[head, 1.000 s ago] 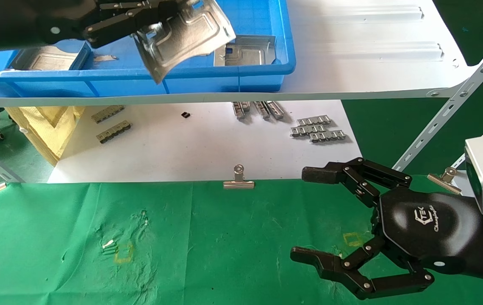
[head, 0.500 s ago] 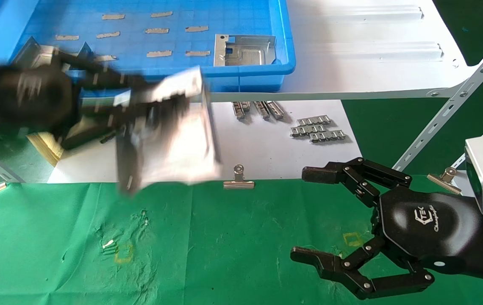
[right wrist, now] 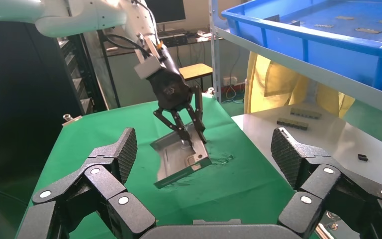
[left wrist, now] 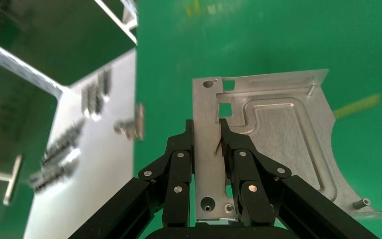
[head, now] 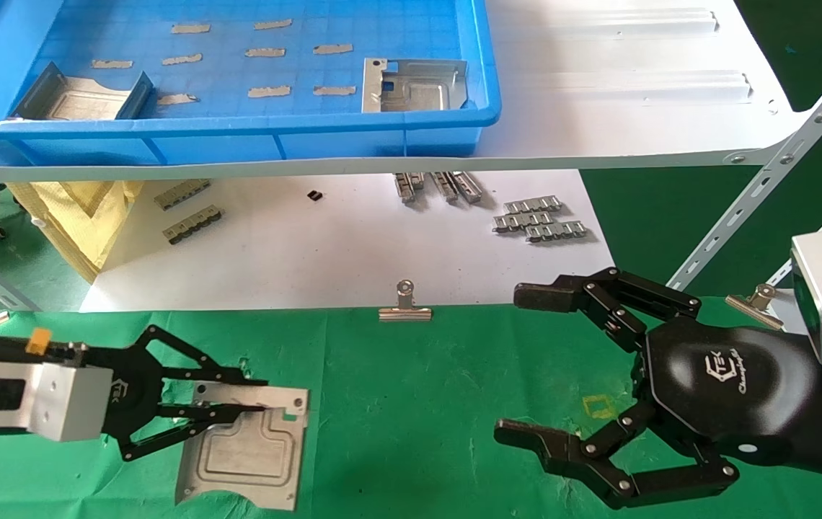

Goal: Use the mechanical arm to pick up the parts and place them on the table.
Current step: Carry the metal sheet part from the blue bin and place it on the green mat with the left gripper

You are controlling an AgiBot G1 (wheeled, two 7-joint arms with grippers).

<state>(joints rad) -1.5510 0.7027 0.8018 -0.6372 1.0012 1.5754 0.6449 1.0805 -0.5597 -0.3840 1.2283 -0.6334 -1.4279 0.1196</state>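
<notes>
My left gripper is low over the left of the green table. It is shut on the bent-up edge flange of a silvery part. In the left wrist view the fingers pinch the flange from both sides and the part lies beyond them. The right wrist view shows that part tilted, its low edge still clear above the cloth. My right gripper hovers open and empty over the table's right side. Two more parts lie in the blue bin.
The blue bin stands on a white shelf above the table's back. Below it, a white paper sheet carries small ribbed strips. Binder clips pin the cloth's back edge. Slanted shelf struts rise at the right.
My left gripper has carried the part from above the blue bin down and forward to the left of the green table. The right arm has not moved.
</notes>
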